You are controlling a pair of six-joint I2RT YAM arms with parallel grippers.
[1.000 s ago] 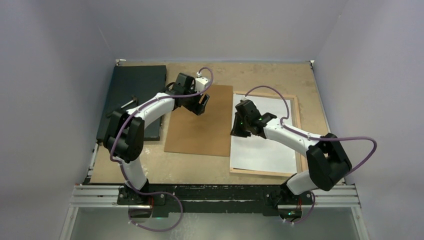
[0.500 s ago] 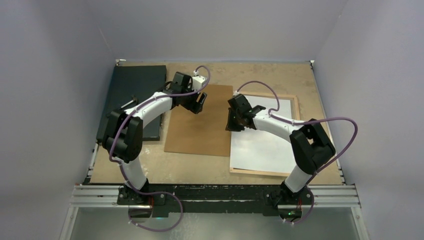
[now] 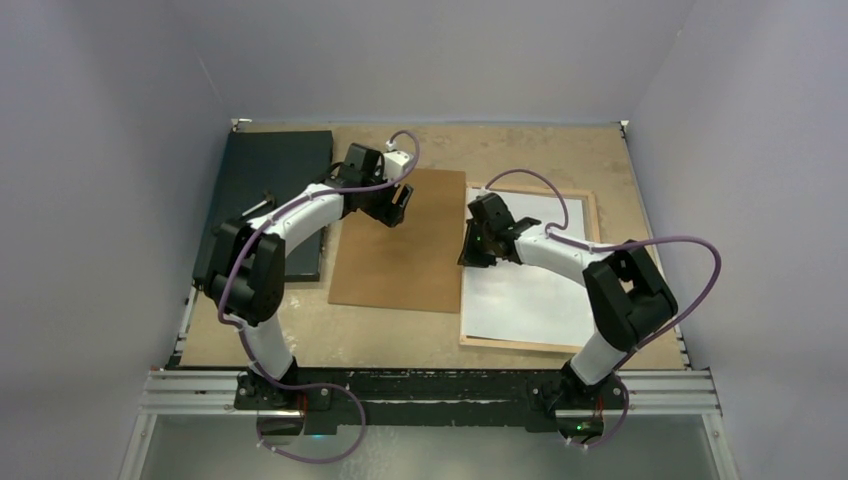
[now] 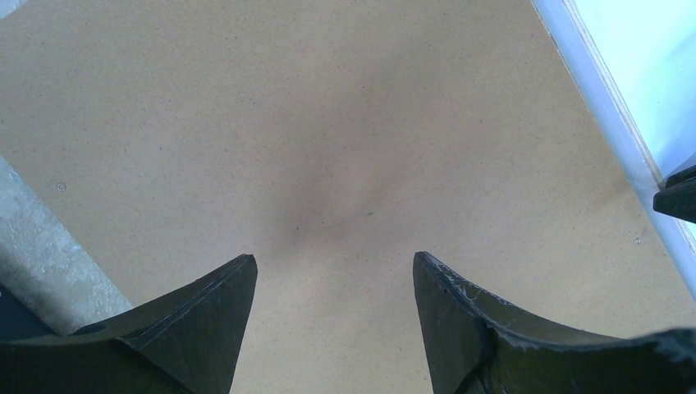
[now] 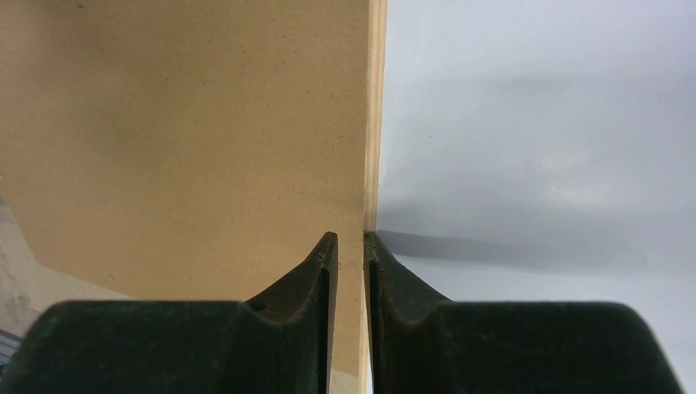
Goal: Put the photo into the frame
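lately found right gripper (image 5: 349,238) shifted slightly along the left rail of the frame (image 3: 597,215), fingers drawn nearly together with nothing seen between; found left gripper (image 4: 335,258) unmoved, spread wide and empty above brown backing panel (image 3: 400,265); recorded the photo (image 3: 530,295) lying white back up inside the frame; judged seating done or nearly so, backing panel due next; listed worn tan table (image 3: 540,150), black board (image 3: 270,175) at far left; noted plain grey walls on three sides
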